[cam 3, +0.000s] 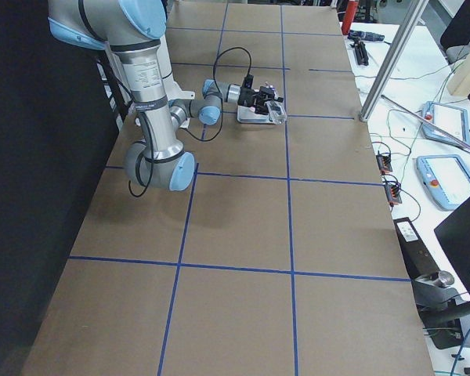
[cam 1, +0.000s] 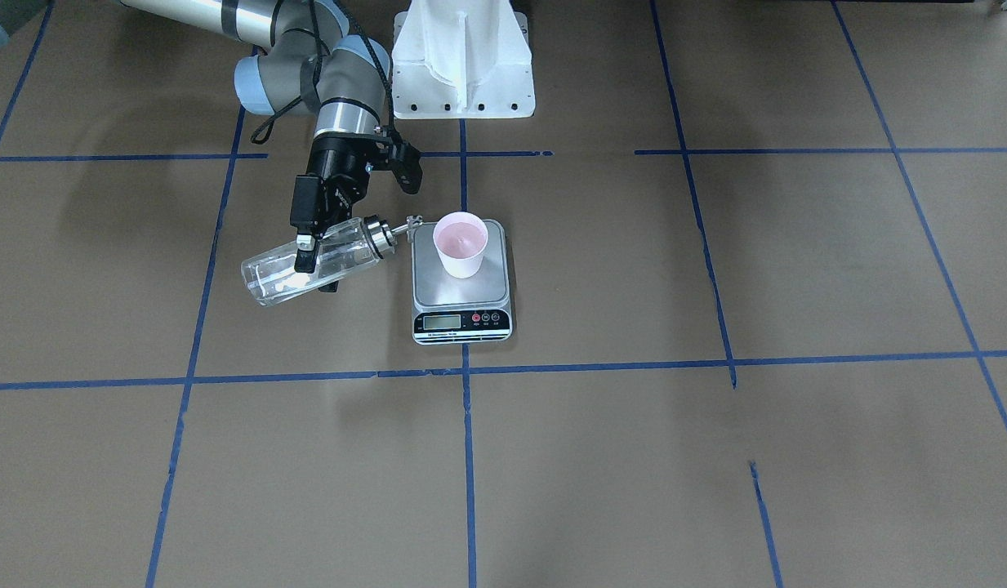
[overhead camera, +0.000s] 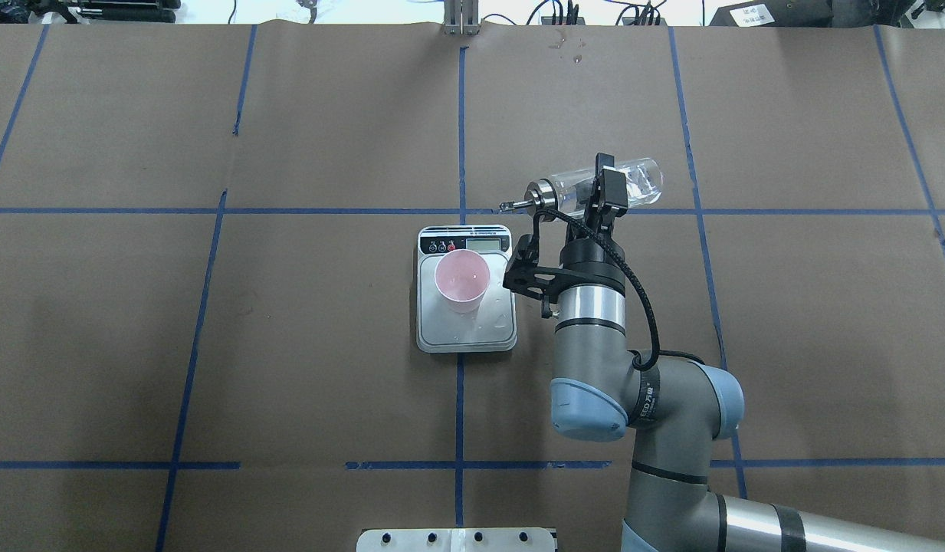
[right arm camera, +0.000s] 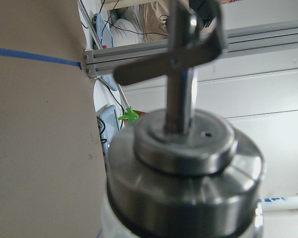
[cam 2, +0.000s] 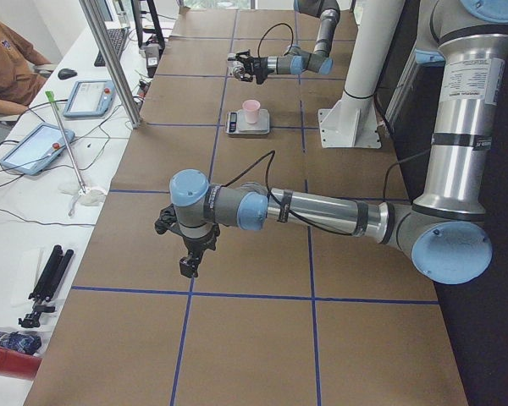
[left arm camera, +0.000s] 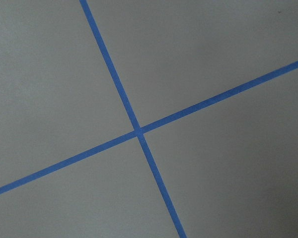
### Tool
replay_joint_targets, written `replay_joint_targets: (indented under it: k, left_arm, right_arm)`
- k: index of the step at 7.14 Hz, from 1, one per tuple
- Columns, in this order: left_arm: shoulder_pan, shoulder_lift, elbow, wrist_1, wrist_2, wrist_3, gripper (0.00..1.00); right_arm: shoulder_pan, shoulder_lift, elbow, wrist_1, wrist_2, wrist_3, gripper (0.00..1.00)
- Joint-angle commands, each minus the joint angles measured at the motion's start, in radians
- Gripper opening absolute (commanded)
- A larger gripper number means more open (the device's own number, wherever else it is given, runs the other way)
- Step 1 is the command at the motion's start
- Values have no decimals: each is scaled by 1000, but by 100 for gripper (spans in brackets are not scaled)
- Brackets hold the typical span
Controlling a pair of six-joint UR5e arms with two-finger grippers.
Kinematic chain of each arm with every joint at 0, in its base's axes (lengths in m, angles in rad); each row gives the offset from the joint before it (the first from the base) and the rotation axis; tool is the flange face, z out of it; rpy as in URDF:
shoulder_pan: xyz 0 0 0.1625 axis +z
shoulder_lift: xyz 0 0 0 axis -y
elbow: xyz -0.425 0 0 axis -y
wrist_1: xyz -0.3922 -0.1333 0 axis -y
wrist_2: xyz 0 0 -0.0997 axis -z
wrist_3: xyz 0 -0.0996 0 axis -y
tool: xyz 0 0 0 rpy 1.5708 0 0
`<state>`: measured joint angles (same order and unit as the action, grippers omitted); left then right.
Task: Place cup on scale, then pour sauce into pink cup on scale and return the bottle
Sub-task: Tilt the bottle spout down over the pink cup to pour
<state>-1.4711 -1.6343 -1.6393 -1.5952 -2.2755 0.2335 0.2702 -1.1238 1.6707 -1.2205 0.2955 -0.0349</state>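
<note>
The right claw (overhead camera: 606, 184) grips the tilted bottle (overhead camera: 642, 181) at two o'clock, seen from overhead, from the cup (overhead camera: 461, 280) standing on the scale (overhead camera: 472, 337). Whether the left claw (cam 2: 189, 264) is wide or narrow cannot be told.

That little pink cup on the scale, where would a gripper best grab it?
The cup stands upright on the scale and widens upward, so pinching its outer wall just below the rim should hold best. Come from the robot's left or straight down: the right gripper, holding the bottle, crowds the other side.
</note>
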Motion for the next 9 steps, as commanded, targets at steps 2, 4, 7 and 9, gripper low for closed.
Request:
replay_joint_targets:
  k: [2,4,7,9]
  left_arm:
    - [-3,-1,1,-2,1,1,100]
    - [-3,-1,3,-2,1,3,100]
    - [-5,-2,3,-2,1,3,100]
    - [-6,-2,4,-2,2,3,100]
  right_arm:
    - [-23,1,-37,-4,-48,-19,0]
    - [-29,-1,-51,-4,-68,-45,0]
    - [-34,15,-72,-4,-94,-97,0]
    - [-45,18,-72,-7,-137,-143,0]
